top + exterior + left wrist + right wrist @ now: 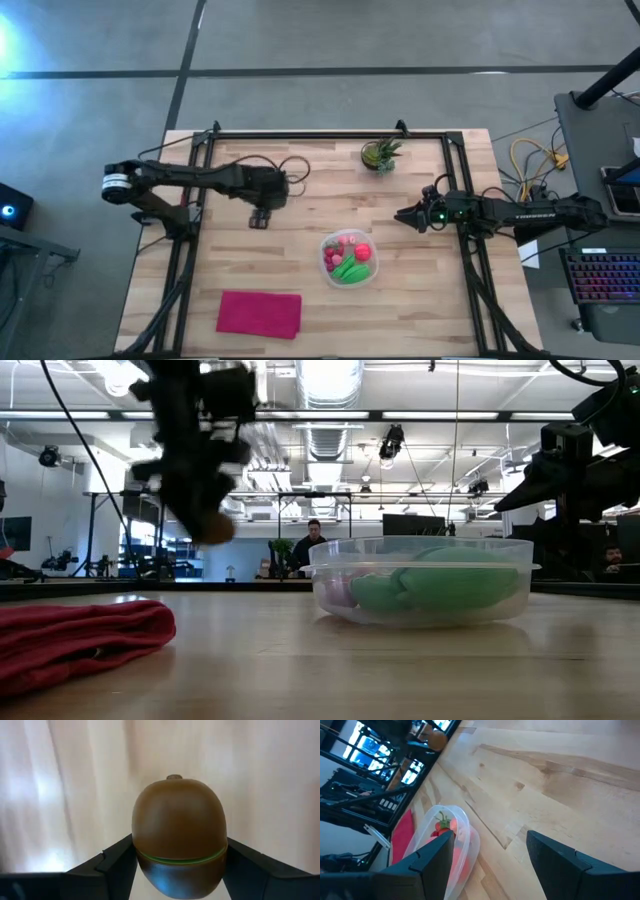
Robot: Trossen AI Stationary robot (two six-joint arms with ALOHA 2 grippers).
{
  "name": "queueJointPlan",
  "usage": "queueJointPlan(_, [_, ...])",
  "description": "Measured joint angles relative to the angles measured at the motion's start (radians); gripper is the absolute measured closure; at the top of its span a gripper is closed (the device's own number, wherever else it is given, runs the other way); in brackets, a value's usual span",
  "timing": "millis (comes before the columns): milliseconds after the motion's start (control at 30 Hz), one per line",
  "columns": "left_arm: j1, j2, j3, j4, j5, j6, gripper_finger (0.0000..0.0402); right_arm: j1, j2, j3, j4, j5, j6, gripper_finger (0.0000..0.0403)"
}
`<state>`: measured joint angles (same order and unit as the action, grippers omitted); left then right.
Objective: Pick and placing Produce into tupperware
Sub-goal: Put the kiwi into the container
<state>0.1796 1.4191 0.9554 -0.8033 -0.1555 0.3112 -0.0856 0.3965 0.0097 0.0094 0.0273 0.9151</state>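
High view: your left gripper (261, 216) hung over the surface (420, 315), well left of the tupperware (349, 260), which held red and green produce (351, 268).
Low view: your left gripper carried the brown oval (214, 529) clear above the surface.
Left wrist view: your fingers (111, 865) were clenched on both sides of the brown oval.
Right wrist view: your right gripper (489, 862) was spread wide, near the tupperware.

A clear tupperware (349, 260) on the table holds red, pink and green produce (349, 262); the brown oval (179, 827) hangs above the table.
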Motion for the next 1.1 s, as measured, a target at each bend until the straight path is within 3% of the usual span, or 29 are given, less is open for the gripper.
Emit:
queueJointPlan(133, [-0.036, 0.004, 0.143, 0.056, 0.217, -0.029, 0.0169, 0.000, 0.000, 0.000, 0.000, 0.000, -0.002, 0.0161])
queueJointPlan(233, [-0.114, 0.035, 0.215, 0.190, 0.266, -0.025, 0.0168, 0.000, 0.000, 0.000, 0.000, 0.000, -0.008, 0.0161])
queueJointPlan(333, [-0.198, 0.104, 0.264, 0.363, 0.271, -0.019, 0.0168, 0.000, 0.000, 0.000, 0.000, 0.000, -0.015, 0.0161])
queueJointPlan(467, [-0.267, 0.240, 0.341, 0.457, 0.274, -0.019, 0.0167, 0.000, 0.000, 0.000, 0.000, 0.000, -0.025, 0.0161])
queueJointPlan(600, [-0.277, 0.390, 0.422, 0.464, 0.263, -0.023, 0.0167, 0.000, 0.000, 0.000, 0.000, 0.000, -0.024, 0.0161])
queueJointPlan(700, [-0.276, 0.476, 0.490, 0.434, 0.200, -0.110, 0.0167, 0.000, 0.000, 0.000, 0.000, 0.000, -0.006, 0.0161])
queueJointPlan(833, [-0.276, 0.520, 0.557, 0.405, 0.172, -0.262, 0.0166, 0.000, 0.000, 0.000, 0.000, -0.002, 0.029, 0.0161])
queueJointPlan(1100, [-0.280, 0.541, 0.543, 0.392, 0.171, -0.475, 0.0132, 0.000, -0.001, 0.000, 0.000, -0.025, 0.067, 0.0161])
